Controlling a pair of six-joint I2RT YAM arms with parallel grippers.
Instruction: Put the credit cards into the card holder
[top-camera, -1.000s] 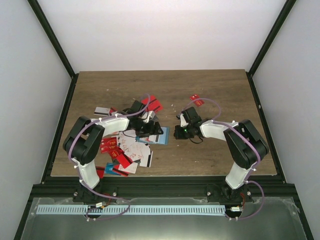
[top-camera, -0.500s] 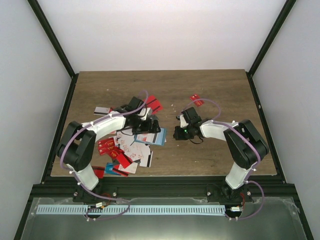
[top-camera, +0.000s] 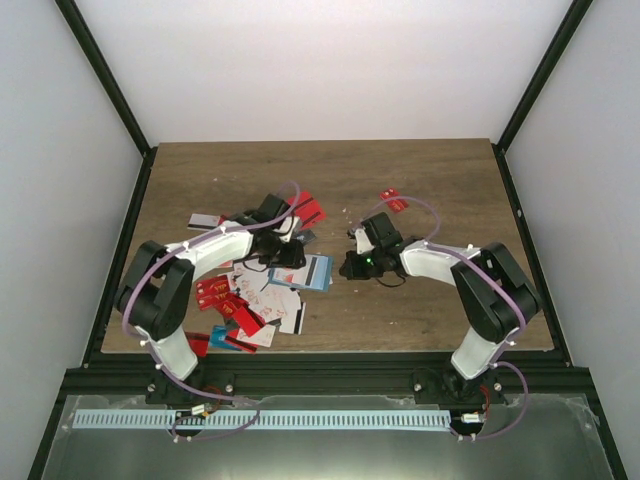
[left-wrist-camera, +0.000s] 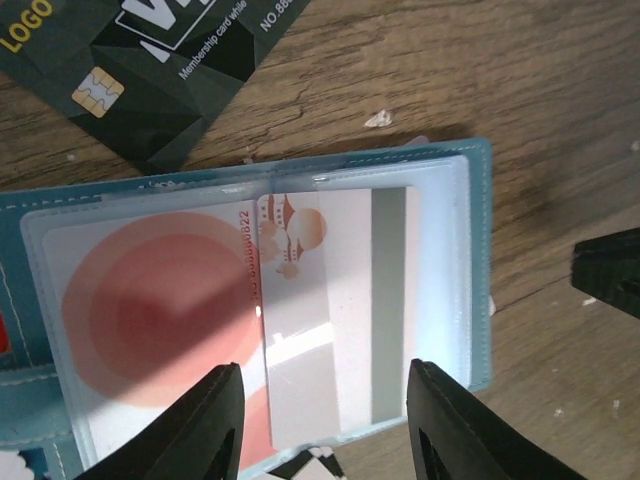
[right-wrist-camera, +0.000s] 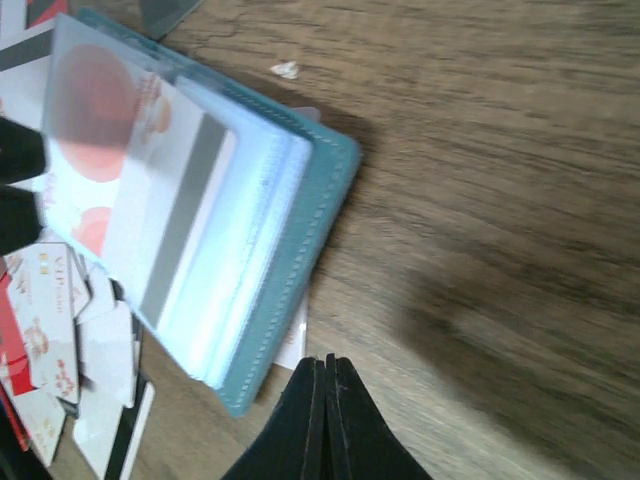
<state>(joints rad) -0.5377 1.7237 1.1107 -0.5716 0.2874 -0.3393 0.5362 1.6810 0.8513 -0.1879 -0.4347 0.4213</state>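
The teal card holder (left-wrist-camera: 478, 250) lies open on the wood, and its clear pockets hold a white card with a red circle (left-wrist-camera: 150, 310) and a white card with a grey stripe (left-wrist-camera: 340, 300). My left gripper (left-wrist-camera: 322, 370) hangs open just over the holder's near edge, one finger on each side of the striped card, with no contact visible. From above, the left gripper (top-camera: 288, 254) is at the left end of the holder (top-camera: 314, 272). My right gripper (right-wrist-camera: 326, 362) is shut and empty, its tip beside the holder's (right-wrist-camera: 285, 270) teal cover. Loose credit cards (top-camera: 255, 300) are heaped at the front left.
A dark membership card (left-wrist-camera: 150, 60) lies just beyond the holder. More red cards (top-camera: 393, 200) lie behind the left arm (top-camera: 306, 210) and behind the right gripper, and a grey one (top-camera: 205, 221) at the far left. The right gripper (top-camera: 348, 267) is close to the holder's right end.
The left arm drew back a little to the left, and its jaws opened wide, then narrowed. The right gripper crept left toward the holder, which shifted a little left.
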